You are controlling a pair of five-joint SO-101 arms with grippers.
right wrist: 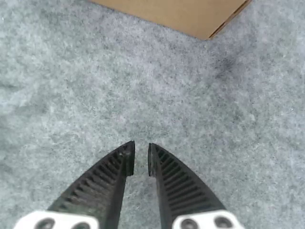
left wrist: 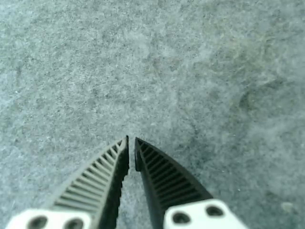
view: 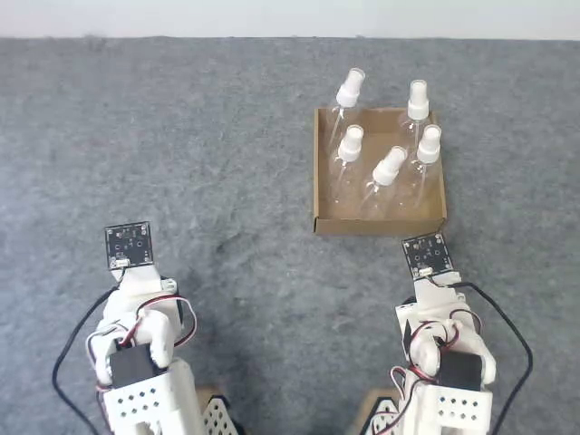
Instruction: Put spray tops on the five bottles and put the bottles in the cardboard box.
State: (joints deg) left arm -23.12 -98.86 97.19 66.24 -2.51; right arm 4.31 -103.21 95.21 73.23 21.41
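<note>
Left gripper: sitting all but closed, holding nothing, hanging over the grey mat.
Right gripper: sitting likewise, empty, near the cardboard box.
Bottles: five standing inside the box, wearing spray tops.

The high camera hangs well above the table and looks almost straight down. It takes in the whole grey surface, a pale strip of wall at the far edge, and both arms at the near edge. Each wrist camera sits just behind its own hand and looks forward along the two fingers, steeply down at the table from close by. The left hand faces plain grey cover. The right hand faces the near wall and one corner of the cardboard box. The high view shares that part of the scene, and the arm nearest it there is the right arm.
</note>
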